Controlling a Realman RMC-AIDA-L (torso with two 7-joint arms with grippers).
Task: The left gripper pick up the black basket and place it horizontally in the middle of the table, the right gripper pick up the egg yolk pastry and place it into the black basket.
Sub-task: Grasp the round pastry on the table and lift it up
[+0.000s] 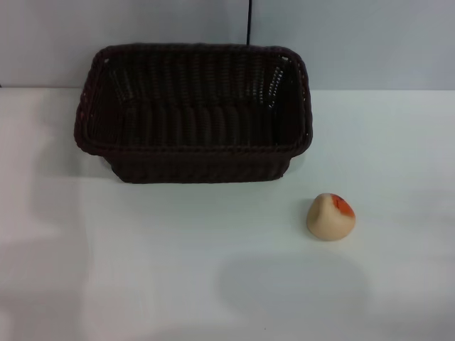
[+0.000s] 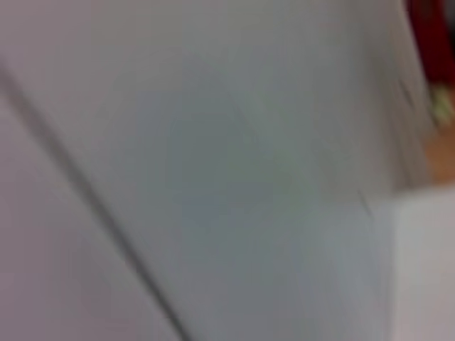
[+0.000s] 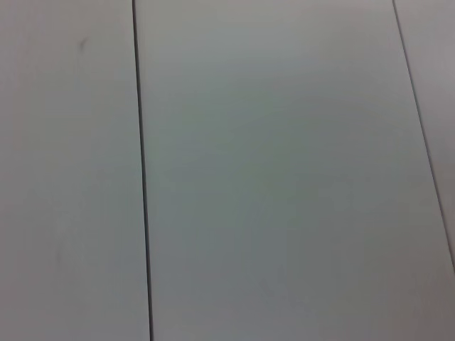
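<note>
Right now neither claw appears in the head view, and both wrist views show only pale panels with dark seams, so I cannot tell whether either claw is open or closed, nor how the arms are posed.

On the white surface (image 1: 142,270) the black basket (image 1: 193,114) sits upright toward the far edge, roughly central, long side facing the robot, mouth up and nothing inside it. The pastry (image 1: 330,217) rests nearer the robot and to the right, apart from the basket, with its orange-red patch on the upper right.

Judging from the layout, the basket step comes first. A good way to do it is for the left claw to pinch the basket's left rim or short wall, lift only enough to free the base, bring it toward the middle with the long side kept crosswise, and set it down flat. It should stay clear of the pastry, which looks round enough to roll if nudged.
</note>
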